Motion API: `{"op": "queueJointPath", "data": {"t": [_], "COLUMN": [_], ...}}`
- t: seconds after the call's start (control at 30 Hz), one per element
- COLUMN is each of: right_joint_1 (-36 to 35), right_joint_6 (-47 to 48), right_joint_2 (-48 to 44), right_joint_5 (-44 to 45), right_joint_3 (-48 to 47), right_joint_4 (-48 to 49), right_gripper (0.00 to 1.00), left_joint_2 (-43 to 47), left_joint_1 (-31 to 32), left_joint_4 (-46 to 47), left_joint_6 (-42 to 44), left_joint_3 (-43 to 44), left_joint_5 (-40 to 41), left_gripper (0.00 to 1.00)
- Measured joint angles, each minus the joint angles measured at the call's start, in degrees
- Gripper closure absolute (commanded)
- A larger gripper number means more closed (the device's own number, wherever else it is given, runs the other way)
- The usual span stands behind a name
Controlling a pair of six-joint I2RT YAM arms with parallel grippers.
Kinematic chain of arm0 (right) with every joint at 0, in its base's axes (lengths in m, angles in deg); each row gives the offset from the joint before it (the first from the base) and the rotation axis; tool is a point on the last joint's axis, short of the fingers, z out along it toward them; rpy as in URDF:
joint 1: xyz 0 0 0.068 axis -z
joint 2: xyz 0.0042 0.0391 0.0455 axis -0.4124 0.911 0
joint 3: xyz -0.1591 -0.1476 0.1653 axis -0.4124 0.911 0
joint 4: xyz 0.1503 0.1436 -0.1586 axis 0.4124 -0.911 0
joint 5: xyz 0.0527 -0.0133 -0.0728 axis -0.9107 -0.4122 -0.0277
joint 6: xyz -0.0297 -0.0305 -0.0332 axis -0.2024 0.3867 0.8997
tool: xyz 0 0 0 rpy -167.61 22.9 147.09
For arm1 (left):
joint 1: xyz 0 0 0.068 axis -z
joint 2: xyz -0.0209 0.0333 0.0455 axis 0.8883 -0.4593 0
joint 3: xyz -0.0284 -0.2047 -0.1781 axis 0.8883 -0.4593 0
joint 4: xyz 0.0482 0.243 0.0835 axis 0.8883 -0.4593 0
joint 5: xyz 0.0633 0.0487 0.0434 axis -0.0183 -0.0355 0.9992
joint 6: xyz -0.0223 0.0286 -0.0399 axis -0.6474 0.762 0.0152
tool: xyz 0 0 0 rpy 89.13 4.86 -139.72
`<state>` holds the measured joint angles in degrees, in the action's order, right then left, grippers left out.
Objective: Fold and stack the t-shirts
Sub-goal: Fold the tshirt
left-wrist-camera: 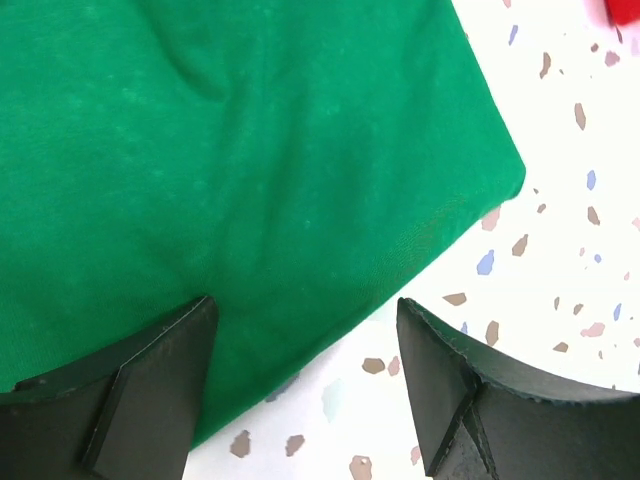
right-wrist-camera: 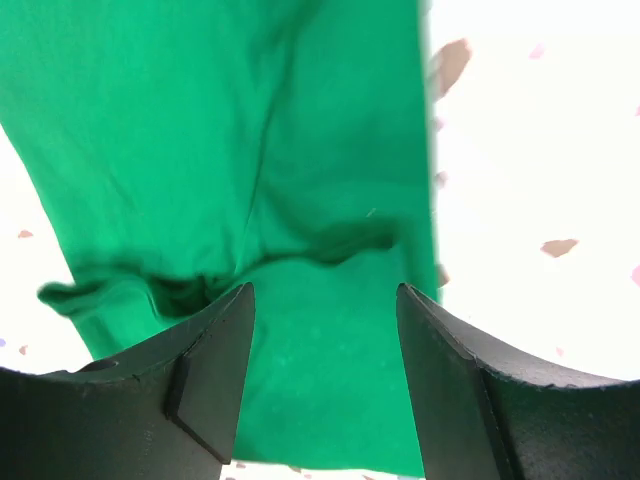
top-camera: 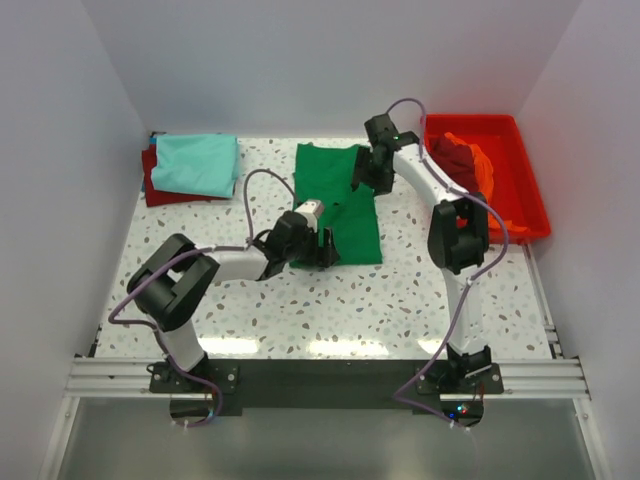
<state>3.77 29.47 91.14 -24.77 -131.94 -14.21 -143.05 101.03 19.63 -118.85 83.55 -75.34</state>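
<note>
Speckled white table [top-camera: 300, 310]: at its far left corner a teal shirt [top-camera: 197, 163] lies folded on a dark red shirt [top-camera: 152, 185]. Mid-table, your left gripper [top-camera: 318, 248] stands wide, straddling the near edge of the green shirt [top-camera: 345, 205]; pinch every layer there. Your right gripper [top-camera: 362, 178], jaws also apart, hovers over its rumpled far edge. Lift both ends evenly, since the cloth looks limp and creased.

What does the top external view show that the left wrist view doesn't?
Only top external: the light teal t-shirt lying on a dark red t-shirt at far left, and the right gripper over the far end of the green t-shirt. Only left wrist: a corner of that shirt close up, one finger over cloth, the other over bare table. Both: the green t-shirt, the speckled table and the open left gripper.
</note>
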Motion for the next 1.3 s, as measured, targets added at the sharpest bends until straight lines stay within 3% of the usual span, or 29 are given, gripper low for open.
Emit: {"op": "queueJointPath", "data": {"t": [0.17, 0.5, 0.67, 1.0, 1.3], "right_joint_1": [1.99, 0.31, -0.63, -0.96, -0.96], "right_joint_6": [0.61, 0.9, -0.09, -1.11, -1.09], "right_joint_2": [-0.96, -23.1, -32.2, -32.76, -29.86], "right_joint_5": [0.13, -3.93, -5.9, -6.82, -7.13], "right_joint_3": [0.85, 35.08, 45.99, 54.66, 57.4], "right_joint_4": [0.39, 3.39, 5.79, 10.91, 15.32], "right_gripper": [0.38, 0.38, 0.4, 0.5, 0.57], "left_joint_2": [0.9, 12.39, 21.05, 20.55, 23.76], "left_joint_1": [1.86, 3.34, 3.34, 1.22, -2.47], "left_joint_4": [-0.39, -12.83, -17.94, -28.57, -31.17], "left_joint_6": [0.79, -0.63, -3.34, -9.49, -12.46], "left_joint_3": [-0.66, -3.08, -3.23, -5.62, -10.03], "left_joint_5": [0.48, 2.71, 6.69, 12.02, 12.57], "left_gripper": [0.22, 0.2, 0.19, 0.24, 0.27]}}
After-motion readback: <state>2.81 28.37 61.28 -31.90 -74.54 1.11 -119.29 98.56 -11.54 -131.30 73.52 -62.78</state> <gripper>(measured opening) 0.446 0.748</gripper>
